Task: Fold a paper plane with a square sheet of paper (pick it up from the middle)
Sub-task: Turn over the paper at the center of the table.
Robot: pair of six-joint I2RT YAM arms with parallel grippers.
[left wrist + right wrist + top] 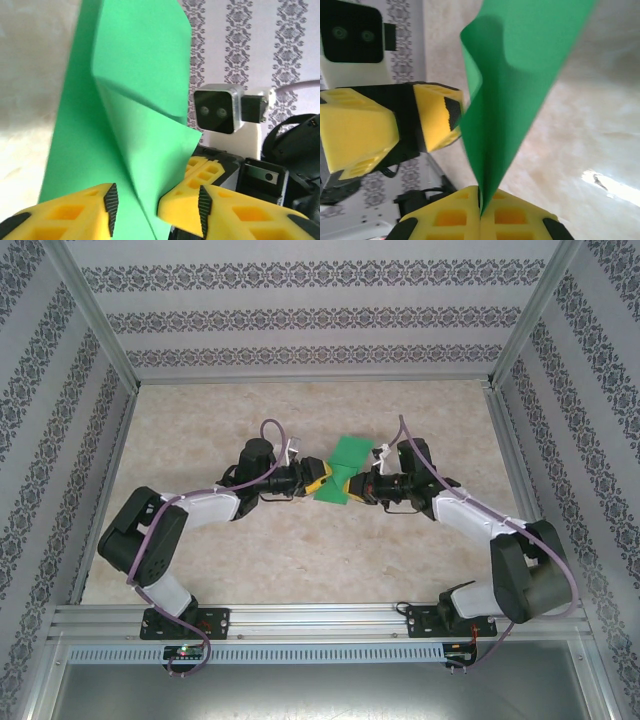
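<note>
Surface: pale marbled table (300, 560) inside a booth with patterned wallpaper; both arms reach in to meet at the centre of the overhead frame.
Paper: green sheet (345, 468) at the frame centre, between the two tools. It is already creased, narrows to a waist in the middle and flares toward the upper and lower ends. It is held clear of the table.
Right gripper (480, 210): fully closed, pinching a fold of the sheet, which rises from the bottom centre of its wrist view.
Left gripper (157, 207): about half open, with the sheet standing loose in the gap and nothing clamped.
Step in hand (judged): a change of grip, with the right tool carrying the sheet while the left is free to re-seat.
Doing it well: hold the right pinch steady. Move the left fingers without brushing the loose flap. Close them squarely on the crease near the waist, so the layers stay aligned.
Risk: thin paper may buckle or slip if pulled sideways.
</note>
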